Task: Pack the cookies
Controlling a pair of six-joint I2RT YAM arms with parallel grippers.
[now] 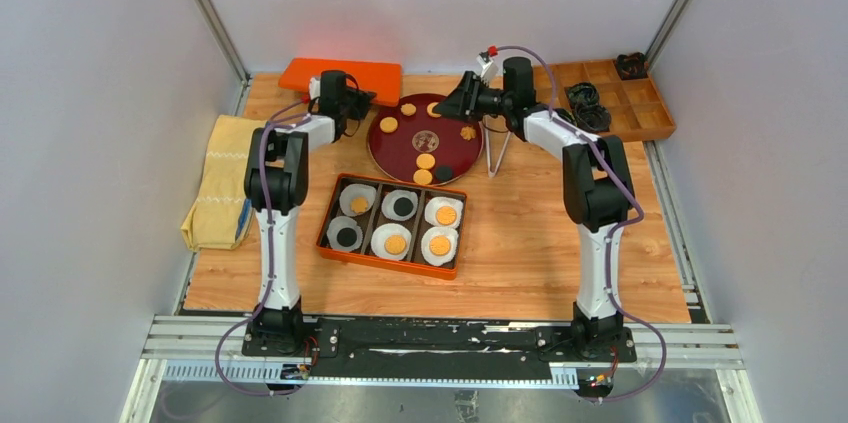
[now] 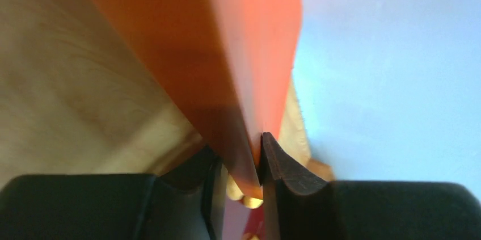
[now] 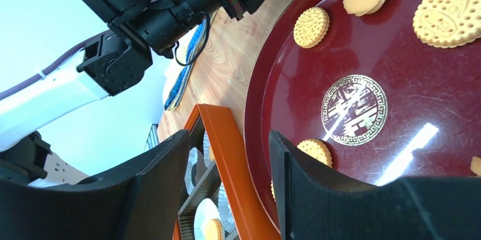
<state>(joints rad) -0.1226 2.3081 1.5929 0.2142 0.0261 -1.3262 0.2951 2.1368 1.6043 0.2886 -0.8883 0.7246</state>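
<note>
Cookies (image 1: pixel 425 160) are split: six sit in the tray (image 1: pixel 386 262), the rest lie loose on the plate (image 1: pixel 395 148) just behind it. Left fingers (image 2: pixel 283 166) pinch the near edge of the lid (image 1: pixel 340 73) at the counter's (image 1: pixel 530 243) far left. The lid's long axis runs left-right, roughly matching the tray's. From those fingers the tray lies nearer and slightly right, so we judge the lid needs a pull toward the near edge with only a small turn. Right fingers (image 3: pixel 323 194) are spread and empty, hovering at the plate's far-right rim and pointing left across it. We judge the right arm nearer to the loose cookies and the left arm nearer to the lid.
</note>
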